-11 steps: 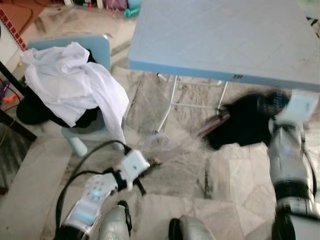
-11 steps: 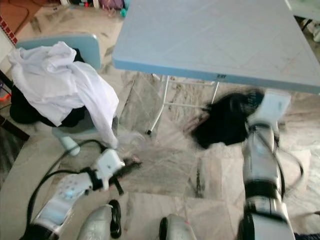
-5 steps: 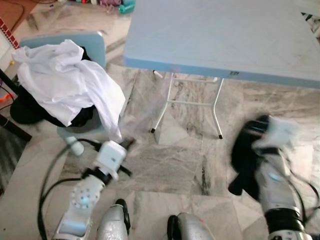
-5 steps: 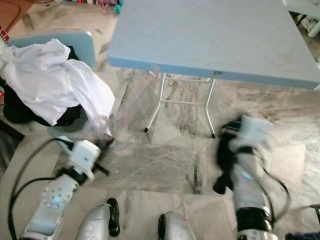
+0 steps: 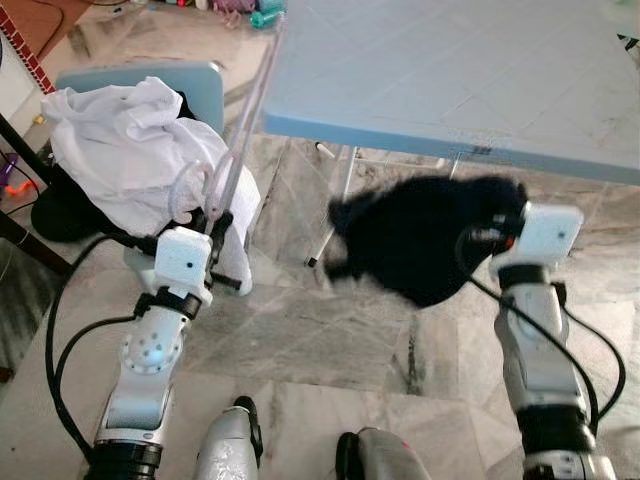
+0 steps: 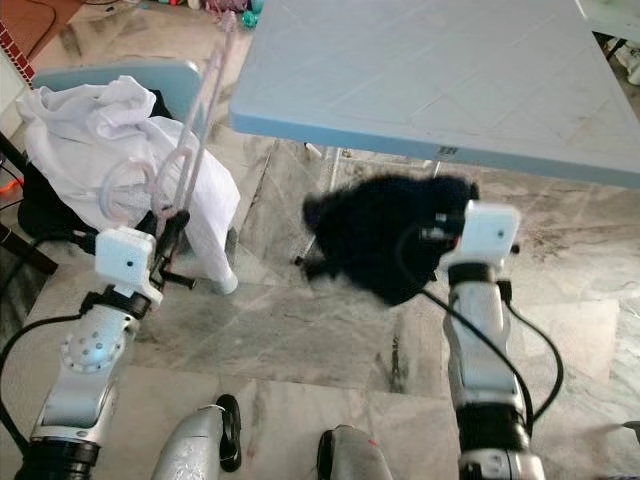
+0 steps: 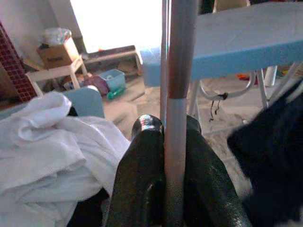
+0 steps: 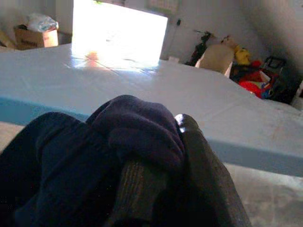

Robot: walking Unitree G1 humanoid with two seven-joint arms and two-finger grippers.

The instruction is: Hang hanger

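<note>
The left gripper (image 5: 222, 222) is raised beside the white cloth heap (image 5: 140, 160) on the pale blue chair (image 5: 196, 84), its black fingers (image 7: 142, 179) pinched on a clear, pink-tinted plastic hanger (image 5: 240, 130). The hanger's thin straight bar runs up and away toward the smooth blue table (image 5: 460, 70); its curved hook loops beside the gripper. The right gripper (image 8: 156, 179) clamps a soft, dark knit garment (image 5: 415, 235), held in a rounded bunch below the table edge, above the marble floor (image 5: 330, 330).

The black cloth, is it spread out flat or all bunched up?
Bunched up. The black cloth hangs as a rumpled clump from the right gripper, in front of the table.
</note>
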